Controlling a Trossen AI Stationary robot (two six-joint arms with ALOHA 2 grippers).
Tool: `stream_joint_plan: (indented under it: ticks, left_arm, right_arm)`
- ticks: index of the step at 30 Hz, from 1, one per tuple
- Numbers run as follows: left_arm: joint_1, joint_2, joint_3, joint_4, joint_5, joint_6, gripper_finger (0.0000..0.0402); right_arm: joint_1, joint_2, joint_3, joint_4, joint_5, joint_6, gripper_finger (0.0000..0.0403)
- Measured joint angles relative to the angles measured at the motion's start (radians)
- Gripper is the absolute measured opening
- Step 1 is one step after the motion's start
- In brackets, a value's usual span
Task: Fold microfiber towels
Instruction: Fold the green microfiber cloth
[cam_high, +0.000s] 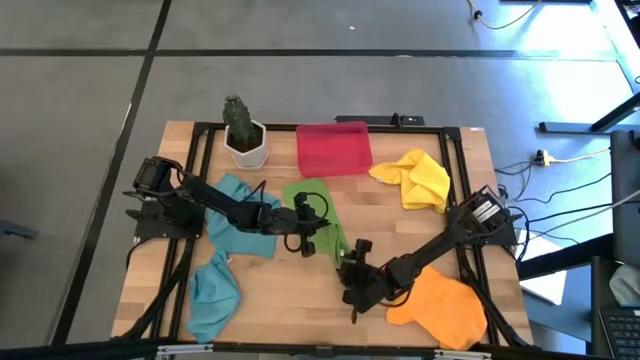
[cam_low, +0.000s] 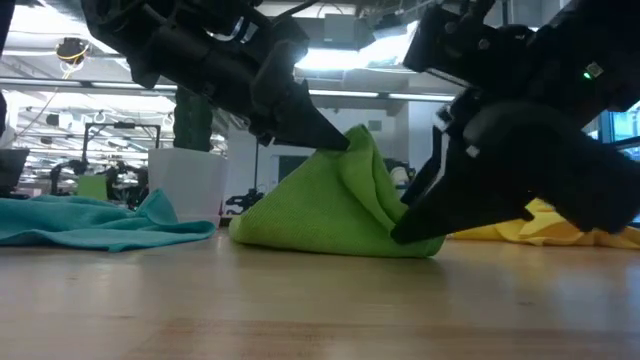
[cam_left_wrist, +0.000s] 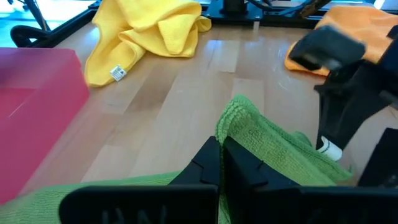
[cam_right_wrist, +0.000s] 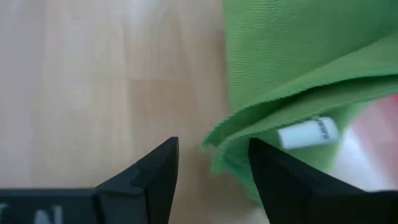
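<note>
— What are my left fingers (cam_left_wrist: 214, 163) doing?

— Pressed together on a raised fold of the green towel (cam_low: 330, 205). From table height I see the left gripper (cam_low: 340, 140) pinching the cloth's peak, lifted into a tent above the table (cam_low: 320, 300).

— And my right gripper (cam_right_wrist: 211, 163)?

— Fingers spread. Its wrist camera shows the towel's corner, with a small white tag (cam_right_wrist: 308, 132), lying just ahead of the gap, nearer one finger (cam_right_wrist: 273, 168). I see nothing gripped there. In the low view its tip sits down at the towel's edge by the wood.

— Where is that towel on the table?

— Near the middle, between the two arms. From above, the left gripper (cam_high: 305, 235) reaches in from the left and the right gripper (cam_high: 352, 262) from the lower right.

— The other cloths?

— One teal towel (cam_high: 240, 225) lies under my left arm, another teal one (cam_high: 213, 290) nearer the front edge. The yellow towel (cam_high: 418, 178) is crumpled beside the red tray (cam_high: 333, 148) at the back. The orange towel (cam_high: 445, 305) sits at the front right, under my right arm. A potted cactus (cam_high: 243, 130) stands left of the tray.
</note>
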Motion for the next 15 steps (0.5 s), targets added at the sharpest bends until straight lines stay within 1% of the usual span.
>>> stream_joint_plan:
  ticks: [3, 6, 11, 15]
  left_arm:
    - [0.000, 0.000, 0.000, -0.005, 0.001, 0.000, 0.0000]
    - [0.000, 0.000, 0.000, -0.009, 0.001, 0.000, 0.0000]
    - [0.000, 0.000, 0.000, -0.010, 0.001, 0.000, 0.0000]
    - [0.003, 0.000, 0.000, -0.012, -0.001, 0.000, 0.0000]
  right_arm:
    - [0.013, 0.013, 0.043, -0.084, 0.070, 0.002, 0.0197]
    - [0.020, 0.014, 0.057, -0.122, 0.110, 0.020, 0.0197]
    - [0.021, 0.015, 0.057, -0.124, 0.088, 0.026, 0.0197]
    - [0.027, 0.014, 0.058, -0.122, 0.082, 0.073, 0.0197]
